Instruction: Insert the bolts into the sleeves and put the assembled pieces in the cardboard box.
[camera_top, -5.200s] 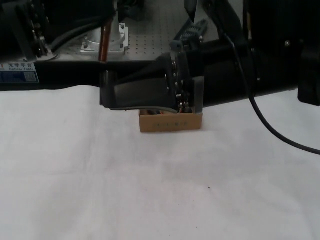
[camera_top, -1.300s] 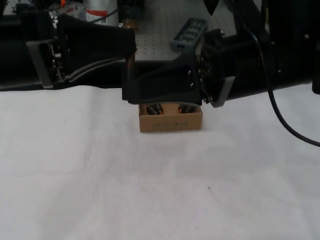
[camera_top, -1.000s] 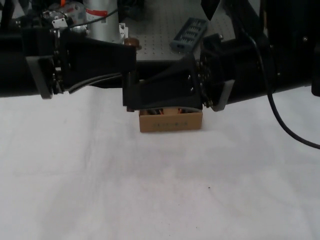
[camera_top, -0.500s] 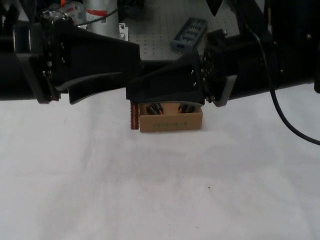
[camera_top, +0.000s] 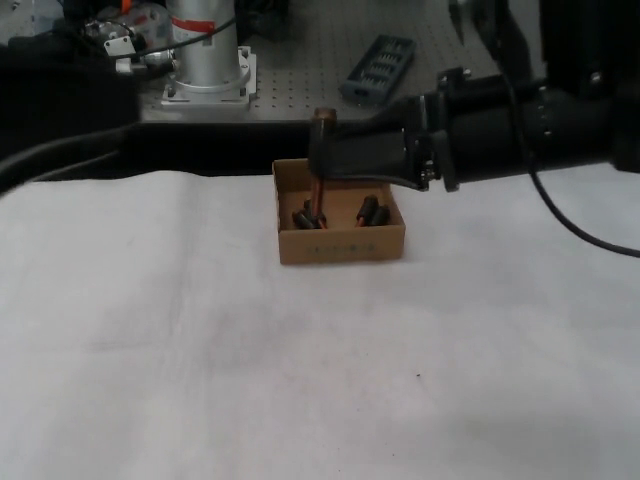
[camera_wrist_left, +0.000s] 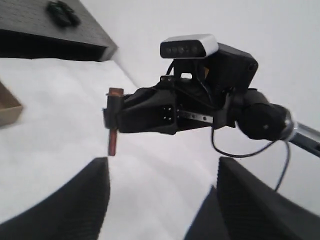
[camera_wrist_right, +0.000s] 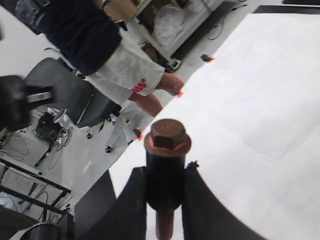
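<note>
Left hand (camera_wrist_left: 160, 167): fingers spread wide, holding nothing, over the white-clothed table (camera_top: 300, 380).
Silver post (camera_top: 205, 40): upright on the perforated plate (camera_top: 290, 60) behind the cloth.
Cardboard box (camera_top: 342, 243): at the back edge of the table, near the middle, top open; several assembled pieces (camera_top: 372, 210) lie inside (dark bodies, copper ends).
Bolt (camera_wrist_right: 167, 137): copper, hexagonal head up, upright, passed through a black sleeve (camera_wrist_right: 163, 192). It hangs over the box's left part, with the shank end showing against the box's inside.
Right hand (camera_top: 322, 160): in from the right, fingers clamped on the sleeve.
Grey ribbed block (camera_top: 380, 62): on the plate, behind the box.
</note>
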